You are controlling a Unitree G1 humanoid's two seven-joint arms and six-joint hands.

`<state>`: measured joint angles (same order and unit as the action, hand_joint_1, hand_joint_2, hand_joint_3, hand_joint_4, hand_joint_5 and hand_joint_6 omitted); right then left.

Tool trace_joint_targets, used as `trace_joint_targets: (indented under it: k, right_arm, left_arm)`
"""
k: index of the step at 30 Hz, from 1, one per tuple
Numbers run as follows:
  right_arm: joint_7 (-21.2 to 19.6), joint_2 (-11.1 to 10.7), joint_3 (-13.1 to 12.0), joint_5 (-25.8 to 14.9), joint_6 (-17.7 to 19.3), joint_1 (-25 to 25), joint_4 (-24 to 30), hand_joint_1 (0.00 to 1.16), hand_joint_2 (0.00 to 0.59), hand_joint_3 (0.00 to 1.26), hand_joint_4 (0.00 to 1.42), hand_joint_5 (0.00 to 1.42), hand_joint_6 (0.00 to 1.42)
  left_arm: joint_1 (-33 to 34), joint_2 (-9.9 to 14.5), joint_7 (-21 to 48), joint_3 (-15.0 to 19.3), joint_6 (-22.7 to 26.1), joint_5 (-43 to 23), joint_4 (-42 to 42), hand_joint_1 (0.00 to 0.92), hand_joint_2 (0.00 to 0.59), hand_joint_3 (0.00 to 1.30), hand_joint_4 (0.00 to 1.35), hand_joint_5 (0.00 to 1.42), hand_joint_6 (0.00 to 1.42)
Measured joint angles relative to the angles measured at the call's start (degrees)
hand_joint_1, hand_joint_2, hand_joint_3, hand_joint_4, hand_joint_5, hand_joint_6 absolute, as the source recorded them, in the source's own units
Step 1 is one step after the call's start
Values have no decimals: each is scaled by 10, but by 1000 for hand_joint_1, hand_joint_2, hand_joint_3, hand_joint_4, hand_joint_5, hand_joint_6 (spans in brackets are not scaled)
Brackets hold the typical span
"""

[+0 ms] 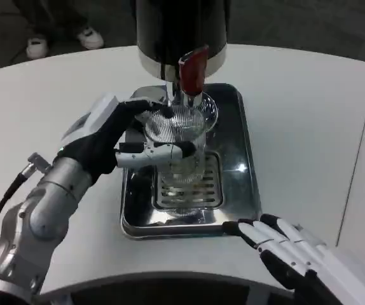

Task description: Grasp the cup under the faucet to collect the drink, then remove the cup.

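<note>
A clear ribbed glass cup point(181, 136) stands upright on the metal drip tray point(236, 171), over the slotted grate point(189, 184). It sits directly under the faucet with its red tap handle point(192, 70) on the black dispenser point(181, 32). My left hand point(116, 136) is opening around the cup from the left, with fingers at its near side and its far rim. My right hand point(297, 254) is held above the table's front right, fingers apart and holding nothing. I cannot tell whether there is liquid in the cup.
The white round table point(309, 121) stretches to the right and left of the tray. A person's white shoes point(65, 41) stand on the floor beyond the table's far left edge. A black cable point(1, 210) runs along my left forearm.
</note>
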<state>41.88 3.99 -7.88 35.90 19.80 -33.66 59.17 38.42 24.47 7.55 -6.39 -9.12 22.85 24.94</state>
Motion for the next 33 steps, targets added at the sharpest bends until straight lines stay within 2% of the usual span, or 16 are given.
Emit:
trace_joint_targets:
  k: [10, 16, 28, 33]
  right_arm:
    - [-3, 0, 0, -1, 0, 0, 0, 478, 474, 114, 72, 0, 0]
    - [-3, 0, 2, -1, 0, 2, 0, 478, 474, 114, 73, 0, 0]
    - [-3, -2, 1, -4, -7, 7, 0, 478, 474, 114, 73, 0, 0]
    - [-5, -3, -2, -5, -9, 7, 0, 478, 474, 114, 73, 0, 0]
  left_arm:
    - [0, 2, 1, 0, 0, 0, 0, 420, 181, 324, 73, 202, 213]
    - [0, 3, 6, 0, -2, -7, 2, 402, 152, 262, 28, 191, 188]
    - [0, 3, 32, -3, -13, -25, 6, 392, 142, 248, 0, 207, 184]
    - [-2, 11, 37, 1, -27, -32, 6, 325, 66, 200, 0, 184, 181]
